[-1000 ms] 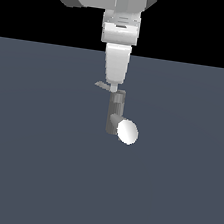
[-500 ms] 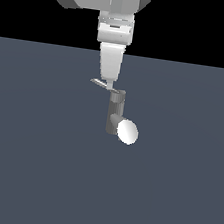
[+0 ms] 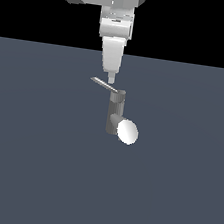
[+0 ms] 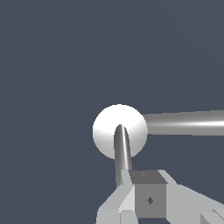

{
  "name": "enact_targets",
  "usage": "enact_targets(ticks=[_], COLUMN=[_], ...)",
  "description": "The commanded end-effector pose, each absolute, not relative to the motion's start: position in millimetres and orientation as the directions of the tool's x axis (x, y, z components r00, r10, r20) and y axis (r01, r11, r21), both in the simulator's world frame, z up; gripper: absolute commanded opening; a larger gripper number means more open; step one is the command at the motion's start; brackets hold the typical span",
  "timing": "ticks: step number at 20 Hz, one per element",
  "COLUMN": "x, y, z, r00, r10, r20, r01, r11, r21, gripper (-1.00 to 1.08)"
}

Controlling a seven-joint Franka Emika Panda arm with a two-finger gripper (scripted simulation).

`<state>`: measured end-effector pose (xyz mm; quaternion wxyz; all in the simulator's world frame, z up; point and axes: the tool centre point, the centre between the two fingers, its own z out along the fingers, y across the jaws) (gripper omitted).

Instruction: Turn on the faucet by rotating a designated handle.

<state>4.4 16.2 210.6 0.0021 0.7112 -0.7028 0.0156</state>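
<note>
The faucet (image 3: 114, 115) is a small grey upright cylinder whose stubby spout ends in a white oval face (image 3: 127, 131). The handle (image 3: 106, 85) is a thin grey lever that runs from the top cap toward the exterior view's left. My gripper (image 3: 110, 79) hangs straight down with its fingertips shut. The tips sit on or just behind the middle of the handle, and contact is hard to judge. In the wrist view the gripper (image 4: 146, 186) sits at the near end of a narrow dark bar, the handle (image 4: 122, 151). That bar leads to a white round face of the faucet (image 4: 105, 131).
The faucet stands alone on a flat dark blue-grey floor (image 3: 29, 173). In the wrist view a bright grey bar (image 4: 183, 123) runs from the white round face to the picture's edge. The white robot arm (image 3: 116, 24) rises above the faucet.
The handle has swung, with its free end now farther toward the exterior view's left and looking longer. The gripper shifted slightly left with it. The fingers stay shut.
</note>
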Motion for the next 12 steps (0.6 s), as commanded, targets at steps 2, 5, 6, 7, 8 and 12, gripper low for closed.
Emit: enact_targets(ticks=[2, 5, 6, 7, 8, 12], x=[19.1, 26.6, 29.1, 31.5, 34.0, 41.1], y=[54.1, 61.2, 63.6, 66.0, 68.3, 75.3], z=[187.3, 185.6, 185.0, 184.5, 183.9, 182.3], r00=[0.066, 0.076, 0.079, 0.082, 0.085, 0.094], r10=[-0.998, -0.997, -0.997, -0.997, -0.996, -0.996], r20=[0.005, 0.003, 0.003, 0.002, 0.002, 0.000], r01=[-0.998, -0.997, -0.997, -0.997, -0.996, -0.996], r11=[-0.066, -0.076, -0.079, -0.082, -0.085, -0.094], r21=[-0.009, -0.006, -0.005, -0.004, -0.003, 0.000], gripper=[-1.00, -1.00, -1.00, -1.00, -1.00, -1.00])
